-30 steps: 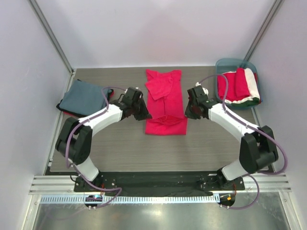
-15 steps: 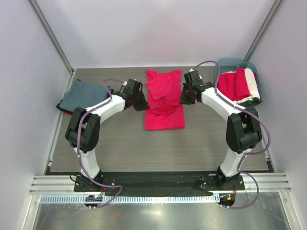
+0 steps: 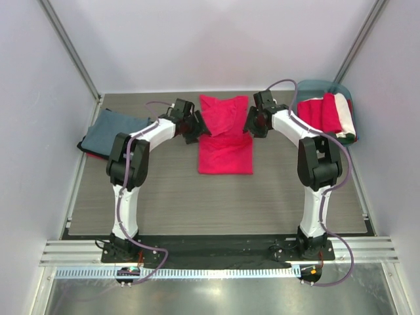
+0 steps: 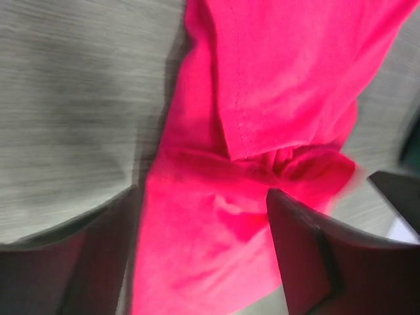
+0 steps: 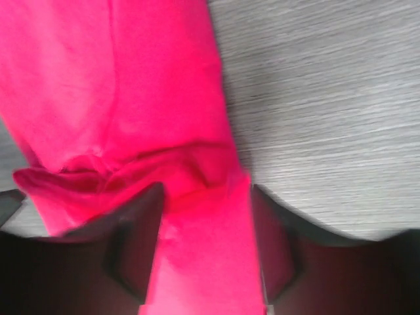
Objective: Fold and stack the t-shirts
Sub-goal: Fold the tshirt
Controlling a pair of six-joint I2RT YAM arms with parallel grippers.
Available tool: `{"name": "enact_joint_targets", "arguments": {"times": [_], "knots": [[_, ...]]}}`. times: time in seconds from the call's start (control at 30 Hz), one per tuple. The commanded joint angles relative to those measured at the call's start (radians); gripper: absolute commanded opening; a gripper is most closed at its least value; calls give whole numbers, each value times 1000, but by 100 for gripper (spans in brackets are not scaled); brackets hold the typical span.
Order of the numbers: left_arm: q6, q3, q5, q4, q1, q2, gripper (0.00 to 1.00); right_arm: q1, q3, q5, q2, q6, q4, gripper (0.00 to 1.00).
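Note:
A crimson-red t-shirt [image 3: 225, 141] lies partly folded in the middle of the table, with a doubled layer at its far end. My left gripper [image 3: 195, 128] is at the shirt's left edge and my right gripper [image 3: 252, 125] at its right edge. In the left wrist view the left gripper [image 4: 203, 216] is open, with red cloth [image 4: 262, 98] lying loose between the fingers. In the right wrist view the right gripper [image 5: 205, 210] is open too, over a bunched fold of the red cloth [image 5: 151, 85]. A folded slate blue-grey t-shirt [image 3: 115, 131] rests at the far left.
A teal tub [image 3: 321, 86] at the far right holds red and white t-shirts [image 3: 325, 117]. Something dark and red peeks out under the blue-grey shirt. Side walls and a metal frame border the wooden table [image 3: 164, 190].
Both grippers moved away from the arm bases along the red t-shirt, drawing cloth toward its far end. Both have gone from shut to open, letting the cloth go.

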Motion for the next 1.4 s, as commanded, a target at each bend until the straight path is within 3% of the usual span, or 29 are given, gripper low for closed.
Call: {"name": "enact_joint_targets", "arguments": {"times": [0.0, 0.07, 0.33, 0.5, 0.77, 0.9, 1.37], "knots": [[19, 31, 41, 13, 17, -21, 84, -1, 31, 12, -29, -2, 29, 65], [31, -3, 13, 33, 17, -54, 98, -1, -4, 26, -52, -6, 52, 71], [42, -258, -34, 72, 0, -321, 99, -1, -237, 23, -276, -19, 124, 70], [39, -448, -25, 90, -23, -453, 94, 1, -457, -42, -443, 9, 156, 51], [7, -606, 12, 141, -59, -542, 87, 2, -719, -178, -554, 30, 248, 48], [1, -614, 22, 159, -75, -516, 75, 8, -768, -209, -560, 27, 276, 46], [-28, -637, 33, 231, -99, -407, 59, 11, -768, -212, -436, 30, 349, 41]]}}
